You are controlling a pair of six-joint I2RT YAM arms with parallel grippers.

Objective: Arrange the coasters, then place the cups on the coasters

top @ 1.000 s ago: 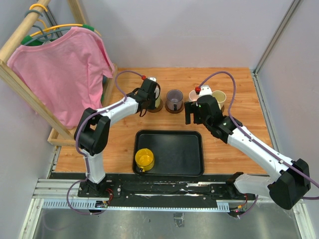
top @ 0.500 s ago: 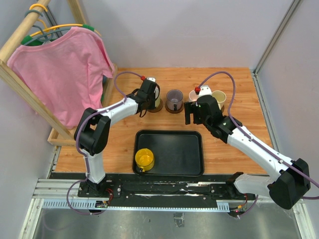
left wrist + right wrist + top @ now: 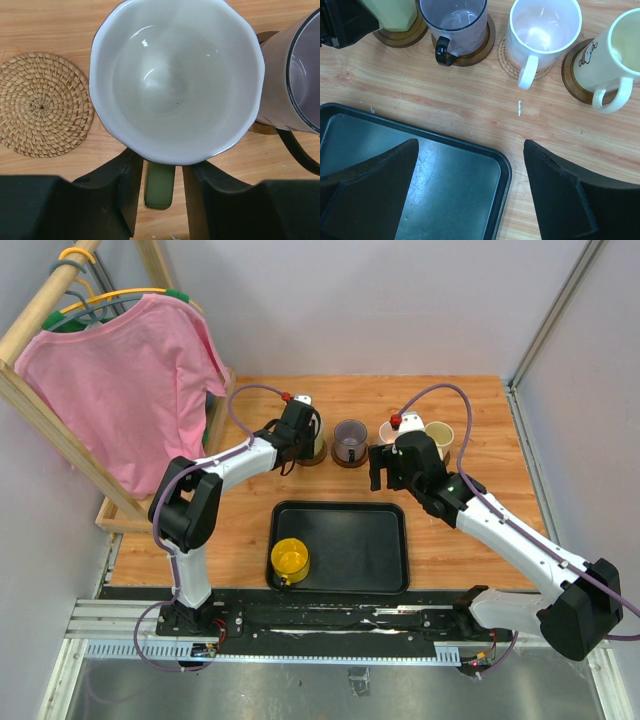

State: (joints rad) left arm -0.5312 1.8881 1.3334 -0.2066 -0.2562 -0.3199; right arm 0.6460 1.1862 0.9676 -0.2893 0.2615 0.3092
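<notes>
Top view: four mugs are standing in a row across the upper middle, left to right the cream-white mug (image 3: 317,440), purple mug (image 3: 350,440), pink mug (image 3: 388,430) and pale yellow mug (image 3: 441,437). The left gripper (image 3: 303,443) is sitting at the cream-white mug's left side; its jaws are unreadable from here. The right gripper (image 3: 384,475) is hanging just below the pink mug, between the row and the black tray (image 3: 340,508). The bright yellow mug (image 3: 290,560) is standing in the tray's lower left corner, well apart from the row. A pink shirt (image 3: 130,380) is hanging on a wooden rack (image 3: 40,305) at upper left. Left wrist view: the cream-white mug is filling the upper centre, its olive handle (image 3: 160,187) pointing down the frame between the two fingers (image 3: 120,192). A sliver of table is showing beside the handle, so the jaws are flanking it loosely, released rather than clamping. A bare woven coaster (image 3: 42,105) is lying at left, just beside the mug. Right wrist view: the jaws are gaping wide with nothing between them, hovering over the tray's upper right corner. Along the top, the cream-white mug is resting on the leftmost dark coaster (image 3: 400,37), the purple mug on the second dark coaster (image 3: 481,46), the pink mug on a loaded woven coaster (image 3: 507,62), and the pale yellow mug on the right-hand dark coaster (image 3: 570,75).
</notes>
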